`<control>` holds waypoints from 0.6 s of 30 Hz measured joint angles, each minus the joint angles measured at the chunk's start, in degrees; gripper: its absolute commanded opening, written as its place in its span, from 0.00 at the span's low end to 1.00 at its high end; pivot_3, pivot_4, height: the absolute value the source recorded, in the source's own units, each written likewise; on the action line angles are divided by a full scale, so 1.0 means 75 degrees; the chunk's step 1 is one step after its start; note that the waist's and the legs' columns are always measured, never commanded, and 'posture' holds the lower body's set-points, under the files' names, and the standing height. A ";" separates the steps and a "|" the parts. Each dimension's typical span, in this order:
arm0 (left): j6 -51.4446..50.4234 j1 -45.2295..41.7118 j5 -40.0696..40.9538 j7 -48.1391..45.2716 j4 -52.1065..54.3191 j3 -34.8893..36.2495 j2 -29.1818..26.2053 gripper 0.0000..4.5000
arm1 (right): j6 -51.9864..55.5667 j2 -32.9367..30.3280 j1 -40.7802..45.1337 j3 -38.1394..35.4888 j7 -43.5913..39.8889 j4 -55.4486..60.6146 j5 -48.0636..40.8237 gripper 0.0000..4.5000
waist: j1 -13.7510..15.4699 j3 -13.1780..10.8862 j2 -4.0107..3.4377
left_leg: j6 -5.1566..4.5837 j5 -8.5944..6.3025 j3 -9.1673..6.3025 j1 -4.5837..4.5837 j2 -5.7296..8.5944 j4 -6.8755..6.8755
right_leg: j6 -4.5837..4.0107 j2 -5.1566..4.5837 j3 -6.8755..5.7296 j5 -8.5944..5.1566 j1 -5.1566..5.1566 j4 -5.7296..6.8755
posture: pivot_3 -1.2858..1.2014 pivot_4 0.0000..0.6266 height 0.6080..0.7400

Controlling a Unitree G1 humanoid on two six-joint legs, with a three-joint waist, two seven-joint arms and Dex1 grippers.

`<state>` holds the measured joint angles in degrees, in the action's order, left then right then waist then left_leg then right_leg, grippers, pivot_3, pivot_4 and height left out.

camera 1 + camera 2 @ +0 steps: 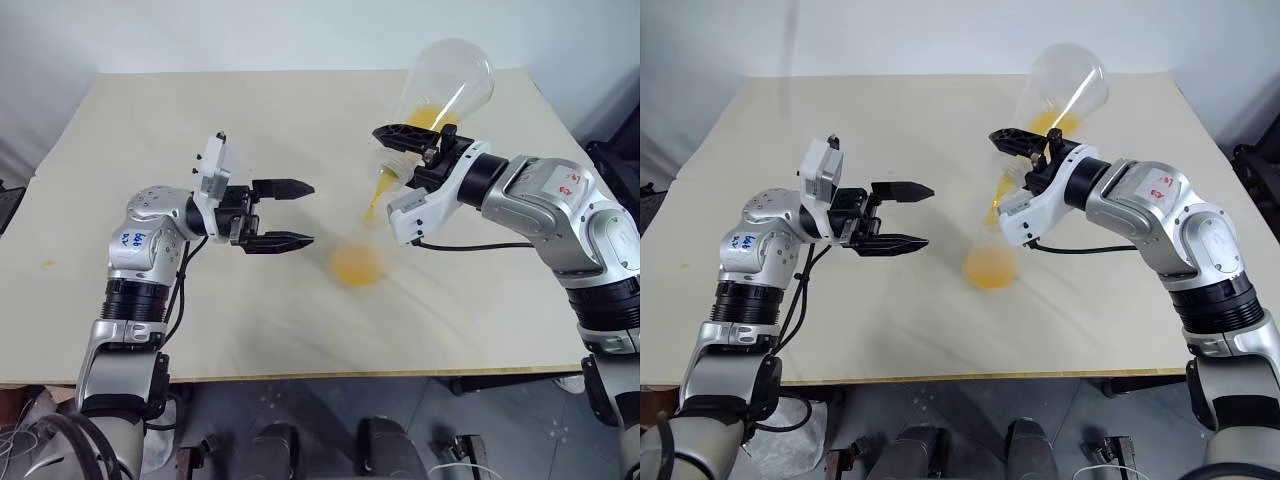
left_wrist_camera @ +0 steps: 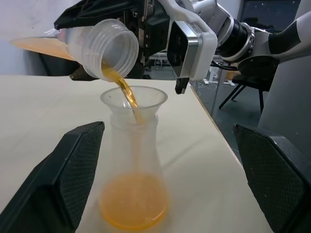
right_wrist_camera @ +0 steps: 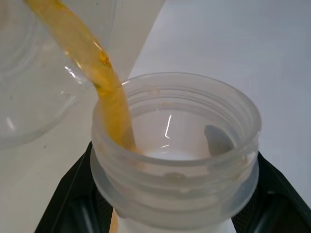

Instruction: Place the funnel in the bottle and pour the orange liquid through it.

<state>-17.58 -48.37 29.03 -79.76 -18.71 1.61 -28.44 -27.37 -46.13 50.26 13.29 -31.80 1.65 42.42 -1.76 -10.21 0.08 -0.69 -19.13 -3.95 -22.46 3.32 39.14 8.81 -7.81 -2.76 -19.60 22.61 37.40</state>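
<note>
So the big pale bench (image 1: 150,130) carries the whole setup. The right end effector (image 1: 410,150) is clamped tight round the neck of a tipped flask (image 1: 445,85), base up toward 1 o'clock, mouth angled down toward 7 o'clock. The bottle (image 2: 133,170) stands upright on the bench right under that mouth, at about 7 o'clock from the right end effector. The left end effector (image 1: 285,213) hangs at the bottle's 9 o'clock, fingers spread wide and holding nothing, near the bottle but not touching it. The funnel (image 2: 133,99) sits in the bottle's neck, I think; clear on clear, hard to call. The orange liquid (image 2: 127,92) runs in a thin stream from the flask into the funnel and pools in the bottle's bottom.
</note>
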 measured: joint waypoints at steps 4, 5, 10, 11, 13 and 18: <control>0.0000 0.0000 -0.0001 -0.0002 -0.0002 -0.0014 -0.0001 1.00 | -0.0012 0.0000 0.0000 0.0000 0.0001 -0.0001 0.0044 0.55 | -0.0001 0.0000 0.0000 | 0.0000 0.0000 0.0000 0.0000 0.0000 0.0000 | 0.0000 0.0000 0.0000 0.0000 0.0000 0.0000 | 0.52 0.24 1.00; 0.0000 0.0000 -0.0001 -0.0004 -0.0002 -0.0022 -0.0001 1.00 | -0.0012 0.0002 0.0000 0.0000 0.0001 -0.0001 0.0045 0.55 | -0.0001 0.0000 0.0000 | 0.0000 0.0000 0.0000 0.0000 0.0000 0.0000 | 0.0000 0.0000 0.0000 0.0000 0.0000 0.0000 | 0.52 0.24 1.00; -0.0006 0.0000 -0.0002 -0.0005 -0.0001 -0.0046 -0.0004 1.00 | -0.0018 0.0032 0.0000 0.0000 0.0001 -0.0001 0.0047 0.55 | -0.0001 0.0000 0.0000 | 0.0000 0.0000 0.0000 0.0000 0.0000 0.0000 | 0.0000 0.0000 0.0000 0.0000 0.0000 0.0000 | 0.52 0.24 1.00; -0.0007 0.0000 -0.0002 -0.0005 -0.0001 -0.0046 -0.0005 1.00 | -0.0019 0.0033 0.0000 0.0000 0.0001 -0.0001 0.0047 0.55 | -0.0001 0.0000 0.0000 | 0.0000 0.0000 0.0000 0.0000 0.0000 0.0000 | 0.0000 0.0000 0.0000 0.0000 0.0000 0.0000 | 0.52 0.24 1.00; -0.0008 0.0000 -0.0002 -0.0004 -0.0001 -0.0046 -0.0006 1.00 | -0.0022 0.0033 0.0000 0.0000 0.0001 -0.0001 0.0048 0.55 | 0.0000 0.0000 0.0000 | 0.0000 0.0000 0.0000 0.0000 0.0000 0.0000 | 0.0000 0.0000 0.0000 0.0000 0.0000 0.0000 | 0.52 0.24 1.00; -0.0009 0.0000 -0.0002 -0.0003 -0.0001 -0.0046 -0.0006 1.00 | -0.0028 0.0032 0.0000 0.0000 0.0001 -0.0007 0.0048 0.55 | -0.0001 0.0000 0.0000 | 0.0000 0.0000 0.0000 0.0000 0.0000 0.0000 | 0.0000 0.0000 0.0000 0.0000 0.0000 0.0000 | 0.52 0.24 1.00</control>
<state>-17.64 -48.37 29.01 -79.78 -18.71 1.26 -28.49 -27.57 -45.89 50.26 13.29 -31.80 1.60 42.79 -1.77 -10.21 0.08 -0.69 -19.13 -3.95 -22.46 3.32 39.14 8.80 -7.80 -2.76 -19.60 22.61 37.40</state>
